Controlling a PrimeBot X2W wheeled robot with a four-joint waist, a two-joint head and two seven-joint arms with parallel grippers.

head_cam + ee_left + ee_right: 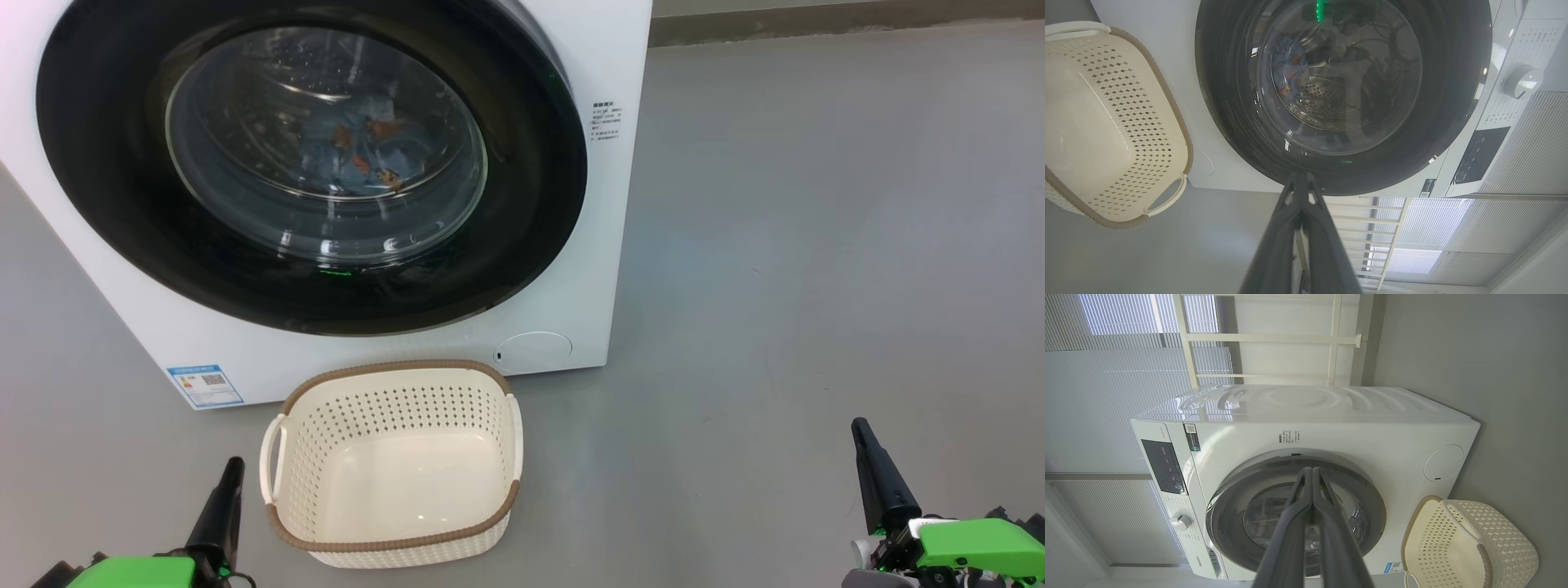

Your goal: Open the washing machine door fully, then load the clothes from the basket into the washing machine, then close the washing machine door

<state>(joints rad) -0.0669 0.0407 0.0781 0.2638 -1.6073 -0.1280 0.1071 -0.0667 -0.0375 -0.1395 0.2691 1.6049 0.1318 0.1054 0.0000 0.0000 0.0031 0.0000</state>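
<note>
Nearest us, our left jaws sit just left of the small cream-white perforated plastic basket point(384, 408) with its brown woven-look rim, and our right jaws are well off to its right. Both pairs are clenched on nothing, their dark fingers point(1280, 245) pressed together in the wrist views. The basket holds nothing and stands on the grey floor point(775, 286). Just behind it rises the big white front-loading washing machine point(600, 245), its large round door point(310, 237) of glossy black rim and bulging glass lying flush against the front. Beyond the basket, behind that glass, the light blue printed clothes point(363, 151) lie in the steel drum point(1314, 96). We judge all 3 steps done. One risk is a latch not fully caught, which we cannot tell from here; the door could then drift open. A careless forward sweep of either arm would shove the light basket.
</note>
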